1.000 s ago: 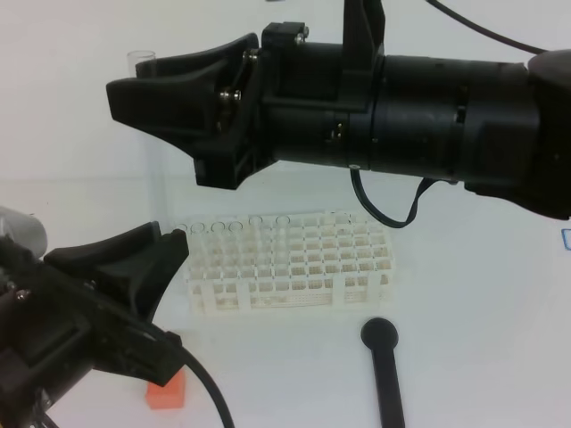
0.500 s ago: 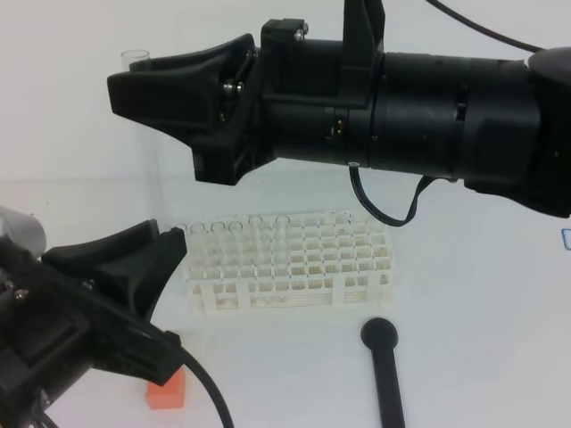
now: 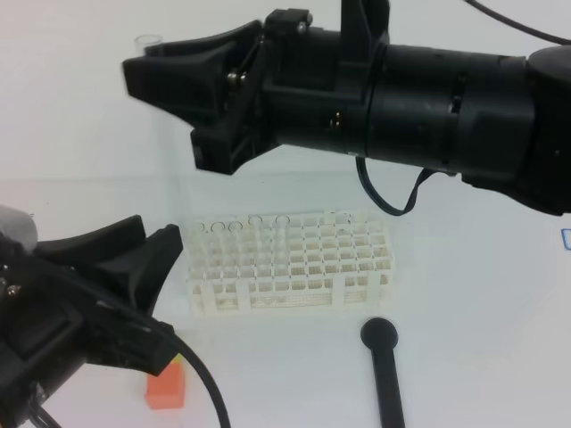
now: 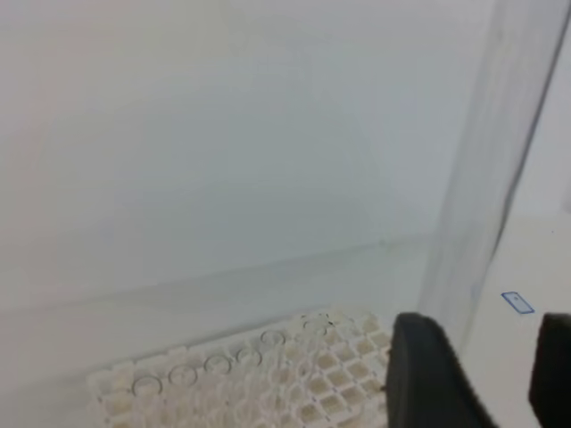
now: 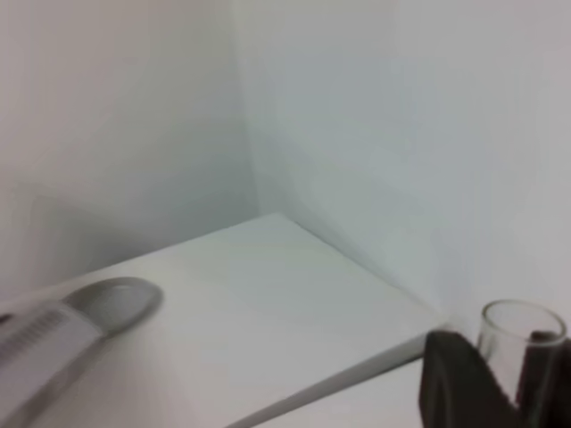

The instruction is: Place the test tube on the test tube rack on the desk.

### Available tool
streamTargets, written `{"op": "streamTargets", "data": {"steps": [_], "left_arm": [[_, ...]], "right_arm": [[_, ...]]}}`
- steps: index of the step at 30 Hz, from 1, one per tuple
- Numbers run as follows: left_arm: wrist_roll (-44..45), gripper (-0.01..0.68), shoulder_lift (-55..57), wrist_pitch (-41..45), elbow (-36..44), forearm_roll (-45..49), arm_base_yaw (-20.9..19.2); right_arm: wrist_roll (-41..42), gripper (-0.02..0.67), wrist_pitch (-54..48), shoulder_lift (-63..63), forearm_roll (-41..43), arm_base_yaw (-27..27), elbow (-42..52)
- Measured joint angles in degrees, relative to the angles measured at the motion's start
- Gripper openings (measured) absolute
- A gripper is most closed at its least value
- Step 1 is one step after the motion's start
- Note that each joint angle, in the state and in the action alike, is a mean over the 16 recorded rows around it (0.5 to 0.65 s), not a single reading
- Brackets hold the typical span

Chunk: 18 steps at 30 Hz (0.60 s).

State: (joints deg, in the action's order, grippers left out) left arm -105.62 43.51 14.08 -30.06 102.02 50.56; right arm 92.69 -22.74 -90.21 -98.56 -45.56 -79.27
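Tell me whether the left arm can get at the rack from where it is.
Probably yes: the left tool sits open just left of the test tube rack, and only the test tube held by the right tool stands nearby.

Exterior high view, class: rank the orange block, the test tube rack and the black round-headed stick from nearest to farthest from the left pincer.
Measured from the left pincer:
1. Test tube rack: just to its right, its left end beside the fingertips.
2. Orange block: below the pincer, near the picture's bottom edge.
3. Black round-headed stick: farthest, lower right, in front of the rack.
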Motion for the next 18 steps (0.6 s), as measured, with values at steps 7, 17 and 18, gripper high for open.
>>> {"op": "streamTargets", "data": {"steps": [7, 17, 18], "left_arm": [[0.65, 0.313, -2.76, 1.47, 0.0, -0.13, 0.0], [8.34, 0.099, -12.48, 7.12, 1.64, -1.6, 0.0], [9.35, 0.077, -13.53, 7.96, 2.14, -2.05, 0.0]], "right_arm": [[2.97, 0.127, 6.43, 0.27, -0.01, 0.14, -0.04], [8.88, 0.127, 20.3, 3.92, -0.46, 0.2, 0.97], [9.46, 0.127, 21.48, 4.55, -0.52, 0.2, 1.38]]}}
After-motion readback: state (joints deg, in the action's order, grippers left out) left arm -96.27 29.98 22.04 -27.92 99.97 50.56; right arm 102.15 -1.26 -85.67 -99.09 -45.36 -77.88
